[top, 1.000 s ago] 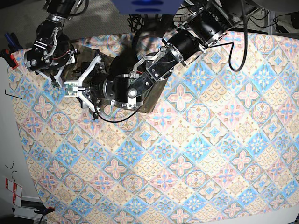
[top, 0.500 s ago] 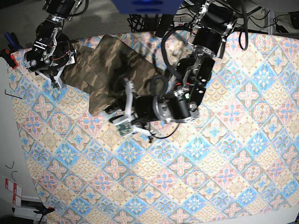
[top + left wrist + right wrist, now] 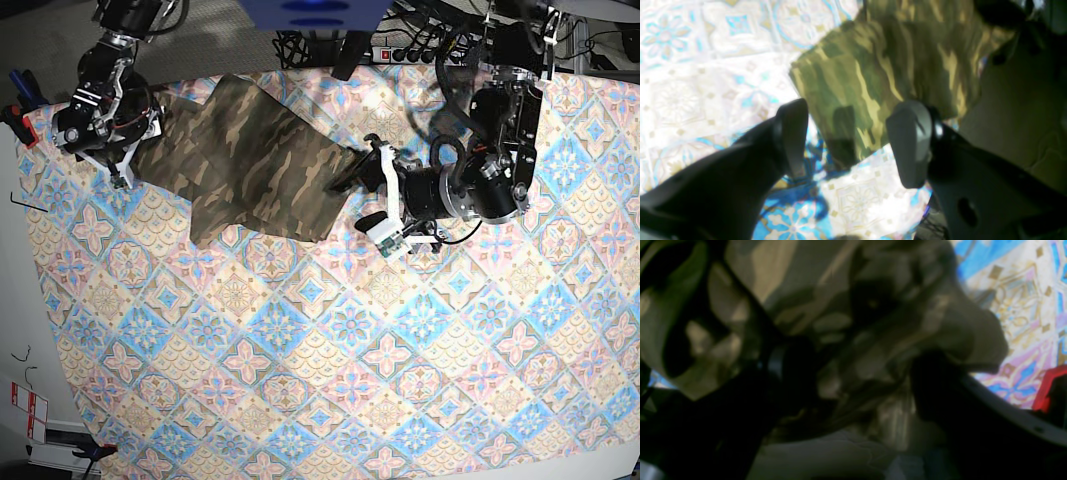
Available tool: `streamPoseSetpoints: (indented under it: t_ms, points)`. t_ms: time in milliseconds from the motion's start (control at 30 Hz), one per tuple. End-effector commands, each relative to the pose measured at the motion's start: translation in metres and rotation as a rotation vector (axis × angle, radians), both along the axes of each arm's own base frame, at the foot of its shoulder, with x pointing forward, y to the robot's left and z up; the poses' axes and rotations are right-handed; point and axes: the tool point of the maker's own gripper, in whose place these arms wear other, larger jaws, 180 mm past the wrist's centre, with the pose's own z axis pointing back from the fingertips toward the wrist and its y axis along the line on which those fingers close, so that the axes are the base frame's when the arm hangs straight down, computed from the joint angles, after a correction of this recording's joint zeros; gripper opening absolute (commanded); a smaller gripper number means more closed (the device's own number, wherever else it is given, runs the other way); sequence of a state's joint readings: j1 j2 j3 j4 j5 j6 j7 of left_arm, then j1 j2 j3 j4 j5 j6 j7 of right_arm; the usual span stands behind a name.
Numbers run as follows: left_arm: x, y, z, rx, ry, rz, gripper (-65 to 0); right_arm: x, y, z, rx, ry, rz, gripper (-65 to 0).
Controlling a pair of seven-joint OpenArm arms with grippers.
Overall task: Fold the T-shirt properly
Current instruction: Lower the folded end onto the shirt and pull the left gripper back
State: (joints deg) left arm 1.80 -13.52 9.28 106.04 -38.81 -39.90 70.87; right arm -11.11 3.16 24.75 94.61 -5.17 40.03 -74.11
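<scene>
Risk: T-shirt (image 3: 255, 165) folds could slide apart if right gripper (image 3: 118, 172), jaws clamping cloth at nine o'clock, tugs while left gripper (image 3: 372, 205) gapes empty.

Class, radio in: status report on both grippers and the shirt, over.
Left gripper open, empty, at the shirt's edge. Right gripper over bunched cloth; grip unclear. Olive-brown camouflage fabric T-shirt folded on the blue-pink tile-patterned tablecloth. Nothing in the way.
</scene>
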Motion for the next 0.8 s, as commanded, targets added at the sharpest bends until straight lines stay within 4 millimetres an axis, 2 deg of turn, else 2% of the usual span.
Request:
streamPoseSetpoints:
  t_ms: [0, 100, 233, 300, 400, 567, 767]
  points:
    - [0.011, 0.007, 0.008, -0.036, -0.021, 0.032, -28.9, 0.005, -0.007, 0.006, -0.019, -0.022, -0.001, -17.9]
    - [0.018, 0.021, -0.021, -0.079, 0.093, 0.112, -28.8, 0.004, -0.007, 0.006, -0.019, -0.019, -0.001, -17.9]
    - [0.027, 0.024, -0.059, -0.099, 0.219, 0.158, -28.9, 0.007, -0.008, 0.009, -0.025, -0.038, 0.002, -18.2]
    - [0.033, 0.022, -0.065, -0.107, 0.232, 0.166, -28.8, 0.011, -0.007, 0.010, -0.021, -0.059, 0.005, -18.2]
    - [0.030, 0.017, -0.078, -0.116, 0.283, 0.168, -28.8, 0.012, -0.010, 0.011, -0.020, -0.073, -0.004, -18.2]
    - [0.026, -0.006, -0.098, -0.126, 0.357, 0.131, -28.7, 0.002, -0.033, 0.016, -0.043, -0.086, -0.097, -18.2]
    - [0.021, -0.040, -0.097, -0.174, 0.389, 0.098, -28.7, -0.009, -0.054, 0.021, -0.064, -0.097, -0.181, -18.2]
